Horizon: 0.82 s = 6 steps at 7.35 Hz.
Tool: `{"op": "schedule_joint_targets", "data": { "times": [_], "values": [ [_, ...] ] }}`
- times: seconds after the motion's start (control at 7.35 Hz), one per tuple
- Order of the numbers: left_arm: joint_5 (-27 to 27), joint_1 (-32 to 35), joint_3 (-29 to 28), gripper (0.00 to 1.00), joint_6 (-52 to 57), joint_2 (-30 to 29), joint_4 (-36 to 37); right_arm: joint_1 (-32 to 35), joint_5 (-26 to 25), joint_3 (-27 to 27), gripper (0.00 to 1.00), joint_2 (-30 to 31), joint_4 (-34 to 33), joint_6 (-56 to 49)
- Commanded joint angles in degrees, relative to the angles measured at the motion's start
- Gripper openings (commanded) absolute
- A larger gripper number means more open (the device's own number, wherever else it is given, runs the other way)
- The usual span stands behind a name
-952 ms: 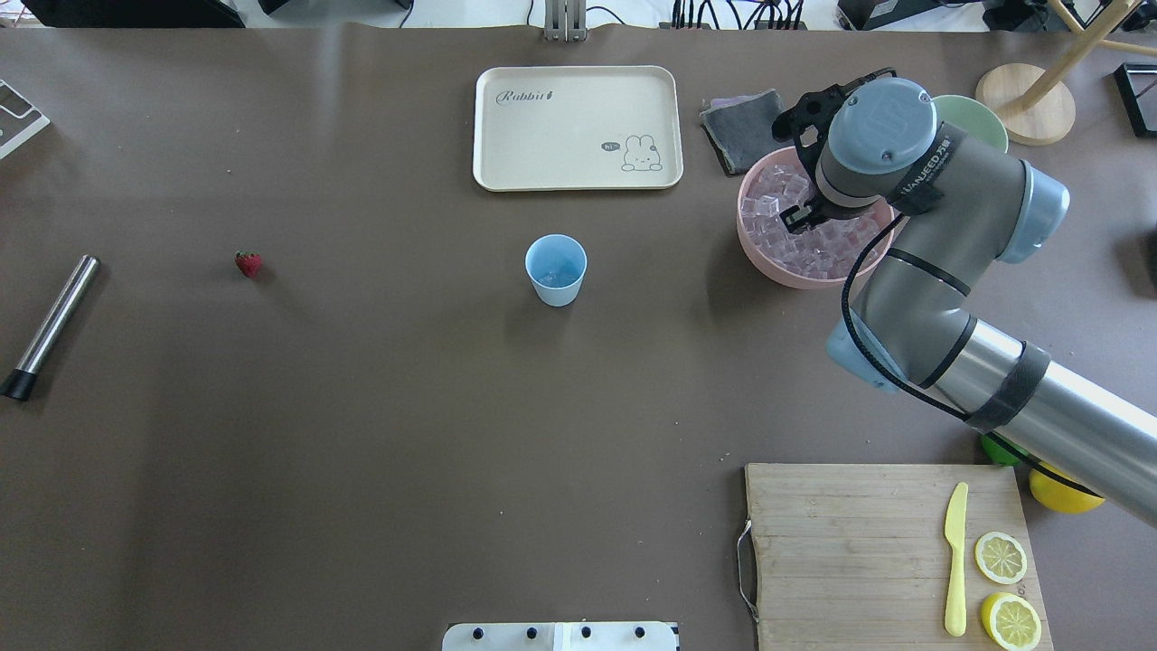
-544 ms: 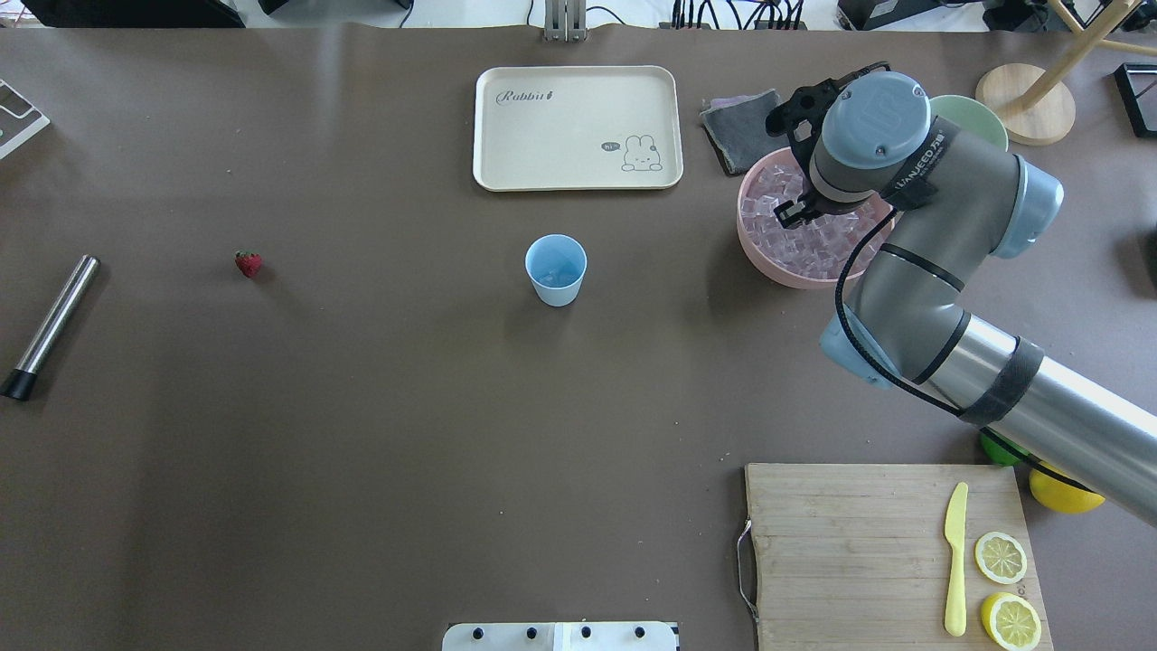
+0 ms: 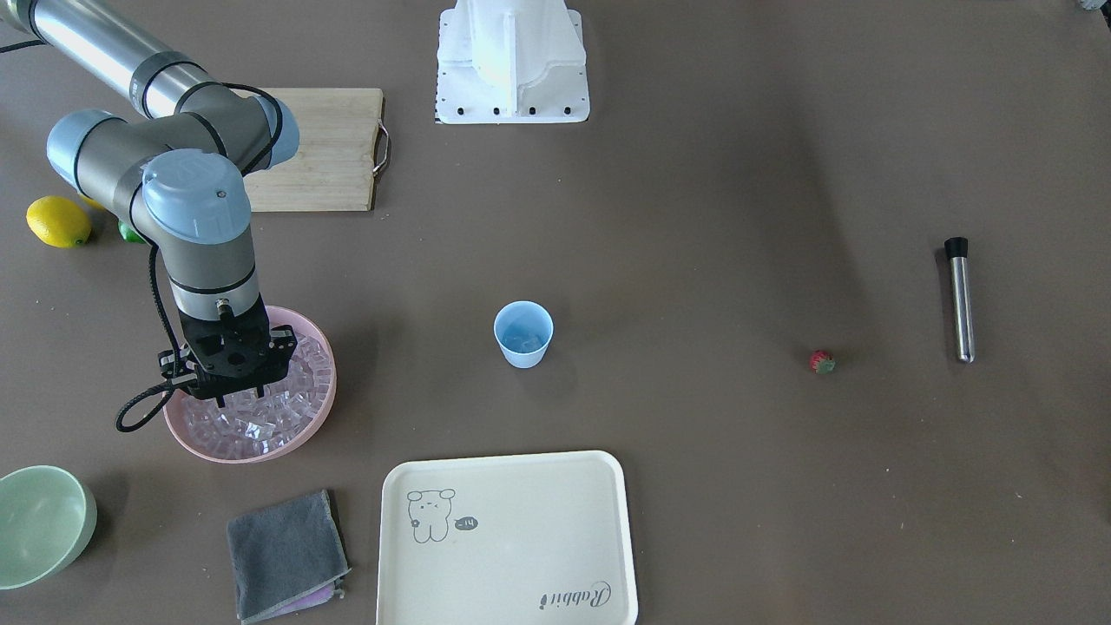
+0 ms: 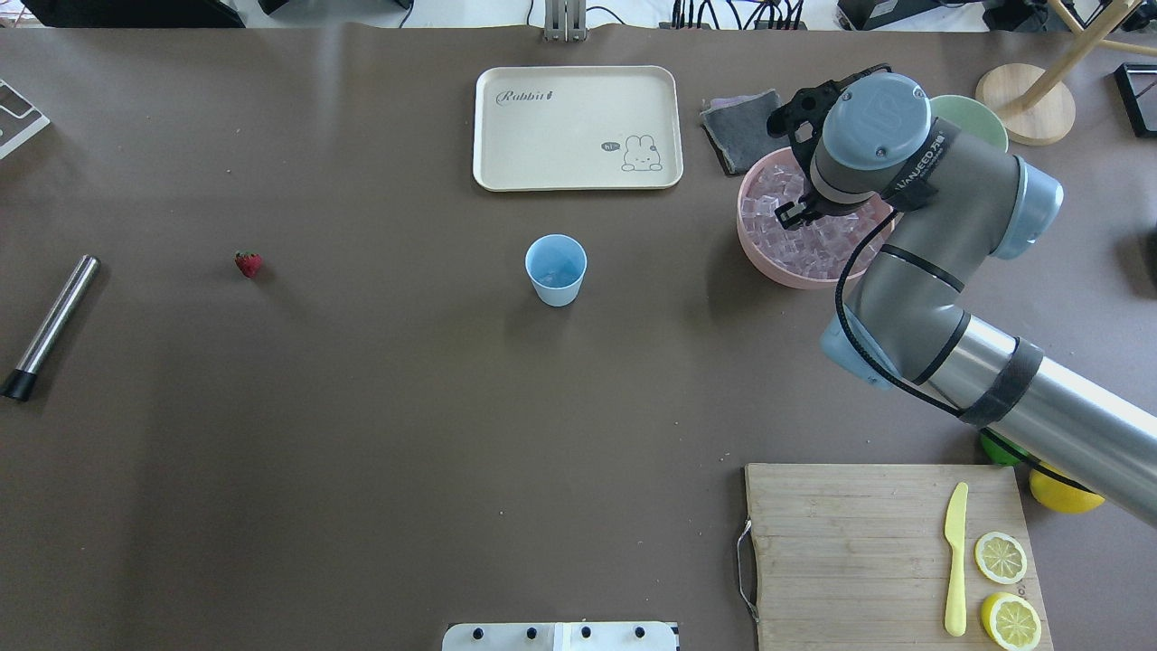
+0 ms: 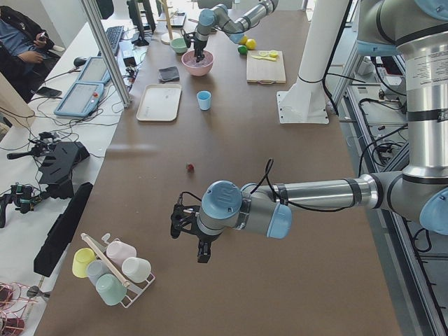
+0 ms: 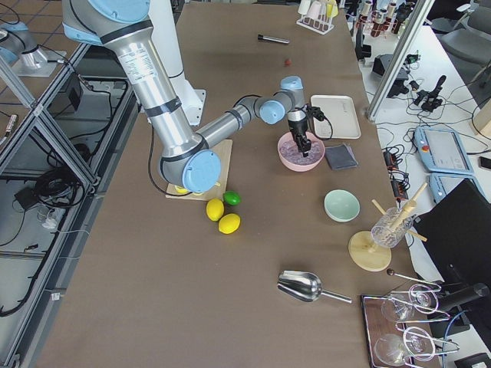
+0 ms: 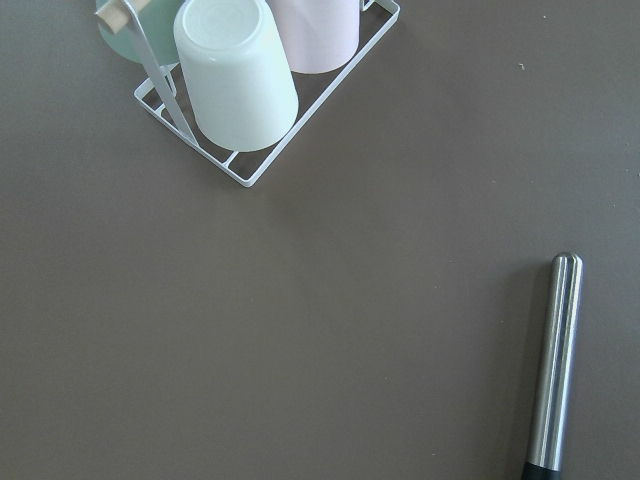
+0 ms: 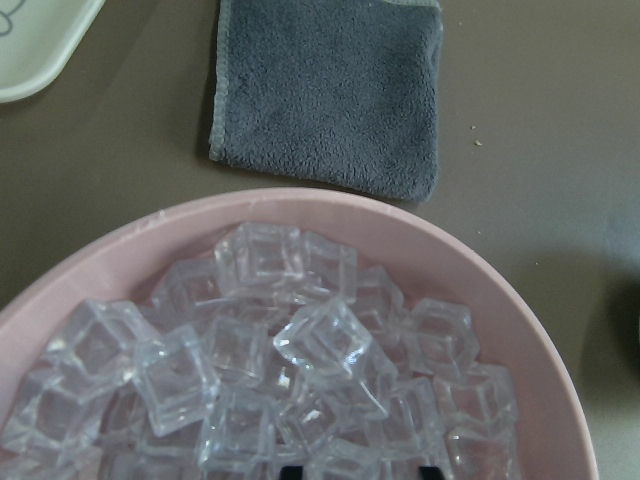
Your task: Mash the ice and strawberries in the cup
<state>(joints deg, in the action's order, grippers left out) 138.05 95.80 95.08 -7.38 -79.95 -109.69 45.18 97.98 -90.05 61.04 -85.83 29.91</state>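
Hovering above the round pink plastic bowl [image 3: 252, 453], the right gripper [image 3: 236, 395] points down at a slant into the heap of small clear glassy ice cubes [image 8: 320, 340]. Its jaws stand moderately apart. In the right wrist view the two dark fingertips [image 8: 290, 468] straddle the topmost cubes, and nothing looks clamped between them, so the step in hand is probably picking up a cube.

On the overhead view the small light-blue tapered plastic cup [image 4: 556, 269] stands upright near mid-table, between 8 and 9 o'clock from this gripper and well apart from it. A cube, once gripped, would have to be carried that way. Something pale glints inside the cup, but it is too small to identify.

The tiny red strawberry with a green cap [image 4: 249, 263] lies at 9 o'clock from the cup. Further out at 9 o'clock lies a brushed-steel rod with a black tip [image 4: 50, 325], its long axis running from 1 to 7 o'clock. Both are nearer the left gripper [image 5: 190, 234], which hangs over the table's far left end. Whether its jaws are apart or closed cannot be told.
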Motion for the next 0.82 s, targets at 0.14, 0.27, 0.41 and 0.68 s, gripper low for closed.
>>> {"op": "schedule_joint_targets", "data": {
  "times": [0.14, 0.27, 0.41, 0.68],
  "values": [
    [-0.1, 0.0, -0.1, 0.98, 0.0, 0.0, 0.0, -0.2, -0.5, 0.9, 0.47, -1.4, -2.3, 0.0],
    [0.0, 0.0, 0.0, 0.98, 0.0, 0.0, 0.0, -0.2, -0.6, 1.2, 0.44, -1.2, -2.2, -0.2],
    [0.0, 0.0, 0.2, 0.98, 0.0, 0.0, 0.0, -0.4, -0.6, 1.4, 0.44, -1.3, -2.1, -0.2],
    [0.0, 0.0, 0.2, 0.98, 0.0, 0.1, 0.0, -0.9, -0.8, 1.5, 0.44, -1.3, -1.9, 0.1]
  ]
}}
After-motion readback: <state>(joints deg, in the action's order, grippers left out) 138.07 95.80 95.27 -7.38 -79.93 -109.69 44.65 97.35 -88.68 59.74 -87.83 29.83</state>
